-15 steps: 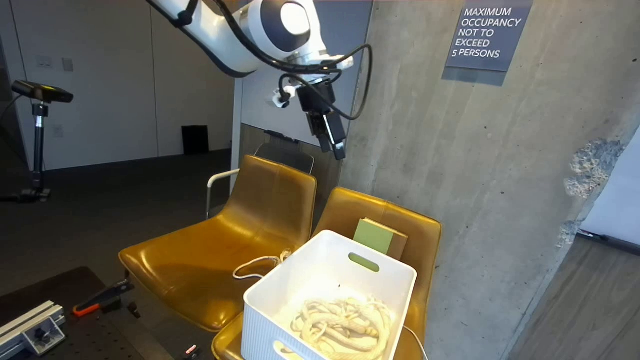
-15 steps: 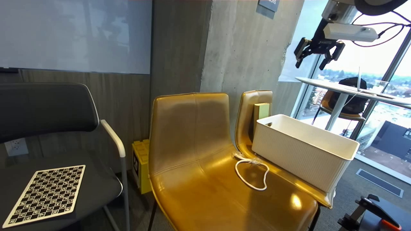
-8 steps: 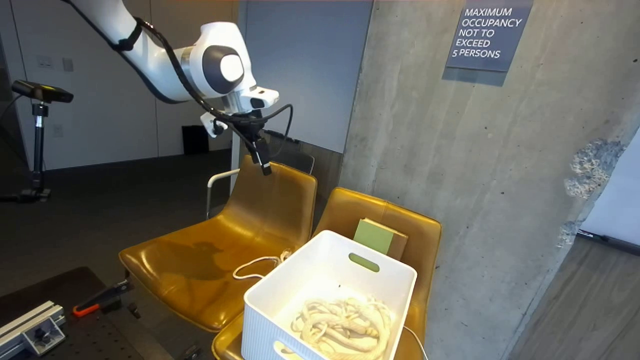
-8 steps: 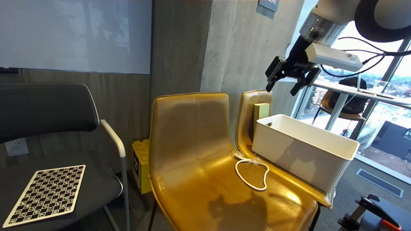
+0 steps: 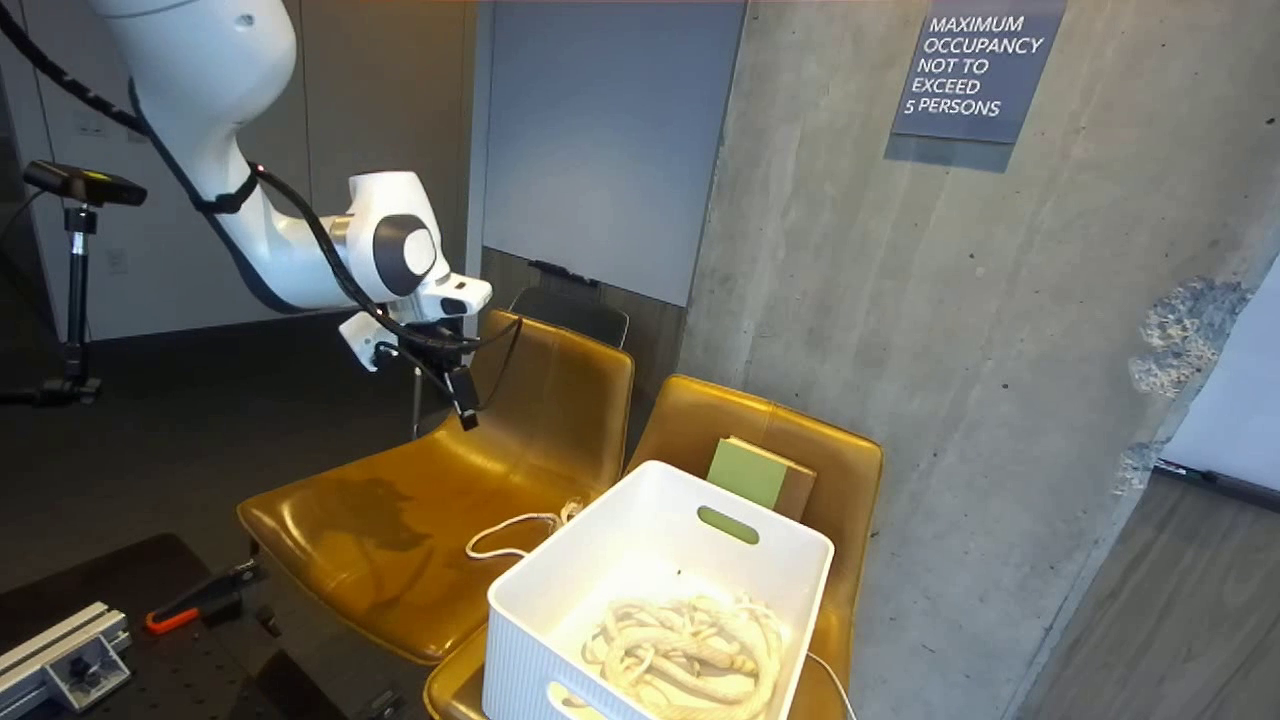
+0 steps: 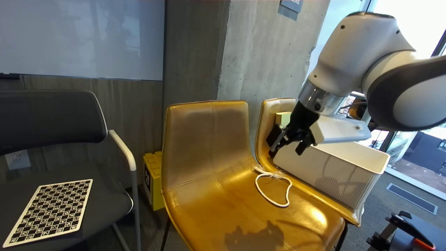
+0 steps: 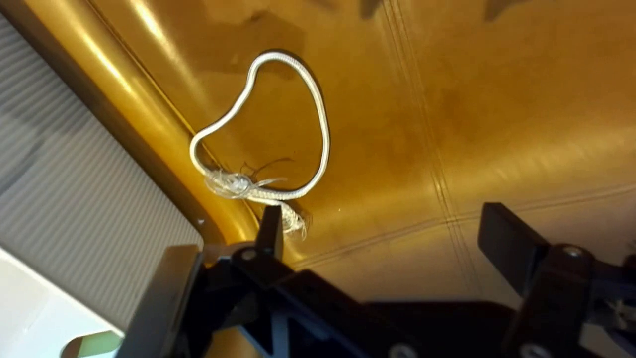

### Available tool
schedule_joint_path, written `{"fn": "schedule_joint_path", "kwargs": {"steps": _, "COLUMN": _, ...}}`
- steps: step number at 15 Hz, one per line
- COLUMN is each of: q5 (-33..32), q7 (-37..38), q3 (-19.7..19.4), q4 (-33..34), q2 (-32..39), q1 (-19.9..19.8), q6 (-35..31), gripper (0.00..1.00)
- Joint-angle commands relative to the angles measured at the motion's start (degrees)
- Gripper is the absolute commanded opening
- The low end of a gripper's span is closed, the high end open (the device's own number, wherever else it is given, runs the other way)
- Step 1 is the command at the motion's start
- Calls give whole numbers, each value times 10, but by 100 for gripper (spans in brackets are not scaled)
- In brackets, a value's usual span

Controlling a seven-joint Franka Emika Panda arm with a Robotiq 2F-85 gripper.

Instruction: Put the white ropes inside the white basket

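A thin white rope loop (image 5: 520,519) with a knotted, frayed end lies on the tan chair seat beside the basket. It also shows in an exterior view (image 6: 274,175) and in the wrist view (image 7: 325,134). The white basket (image 5: 640,530) stands on the neighbouring tan chair; its ribbed side shows in an exterior view (image 6: 313,170) and in the wrist view (image 7: 74,164). A pile of pale ropes (image 5: 690,650) lies inside it. My gripper (image 7: 382,211) is open and empty above the seat. In the wrist view one finger partly overlaps the frayed end. The gripper also shows in both exterior views (image 5: 468,418) (image 6: 285,151).
A green book (image 5: 747,473) leans on the chair back behind the basket. The tan chair's backrest (image 6: 209,139) rises behind the seat. A black chair (image 6: 52,122) holds a checkered board (image 6: 52,209). A dark work surface with a clamp (image 5: 205,595) is at the lower left.
The arm has come down toward the tan seat, moving left in both exterior views. The gripper has stayed open. The rope loop and the basket have not moved.
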State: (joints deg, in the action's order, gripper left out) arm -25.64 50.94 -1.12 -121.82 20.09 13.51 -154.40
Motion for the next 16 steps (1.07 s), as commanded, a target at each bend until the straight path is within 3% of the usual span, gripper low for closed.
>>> {"fn": "schedule_joint_path", "kwargs": {"steps": 1, "q5": -51, "q7": 44, "q3": -49, "q4": 34, "q2": 82, "q1": 55, "q6": -36, "gripper": 100}}
{"fn": "schedule_joint_path", "kwargs": {"steps": 6, "q5": -41, "q7": 36, "q3": -110, "q4": 133, "q2": 220, "q1": 91, "q6": -45, "gripper": 100}}
{"fn": "schedule_joint_path", "kwargs": {"steps": 12, "q5": 30, "q7": -13, "q3": -118, "q4": 243, "q2": 344, "q1": 76, "q6": -26, "gripper": 100}}
{"fn": "schedule_joint_path", "kwargs": {"steps": 14, "q5": 48, "q7": -27, "q3": -125, "q4": 266, "q2": 375, "q1": 77, "q6": -25, "gripper": 92}}
{"fn": "schedule_joint_path", "kwargs": {"steps": 15, "q5": 57, "q7": -34, "q3": -129, "q4": 278, "q2": 389, "q1": 75, "q6": -23, "gripper": 73}}
{"fn": "schedule_joint_path", "kwargs": {"steps": 16, "q5": 65, "q7": -41, "q3": -131, "q4": 289, "q2": 395, "q1": 74, "q6": -19, "gripper": 70}}
